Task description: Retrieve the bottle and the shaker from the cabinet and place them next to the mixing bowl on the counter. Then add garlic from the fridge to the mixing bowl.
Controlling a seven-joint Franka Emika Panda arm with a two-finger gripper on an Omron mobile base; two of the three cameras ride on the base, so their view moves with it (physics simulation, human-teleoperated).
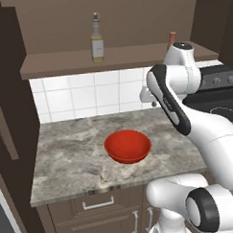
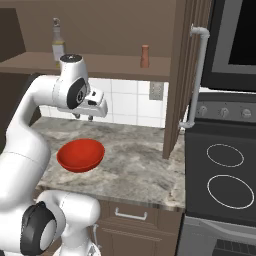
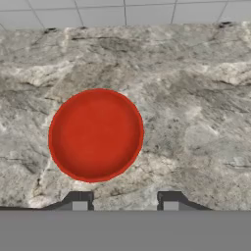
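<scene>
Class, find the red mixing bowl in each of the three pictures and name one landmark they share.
Left base view: mixing bowl at centre, on the counter.
Right base view: left of centre.
Hand view: centre-left, seen from above.
Shared landmark: white tiled backsplash behind the counter.

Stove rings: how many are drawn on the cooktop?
2: far ring and near ring, both on the cooktop right of the counter. More may be outside the picture.

Mixing bowl (image 1: 128, 146): plain red. Counter (image 1: 67, 159): mottled grey-brown stone. Backsplash (image 1: 89, 96): white tile, grey grout. Bottle (image 1: 97, 39): clear, yellowish contents. Shaker (image 2: 145, 56): reddish-brown. Cabinet shelf (image 1: 63, 63): brown.
</scene>
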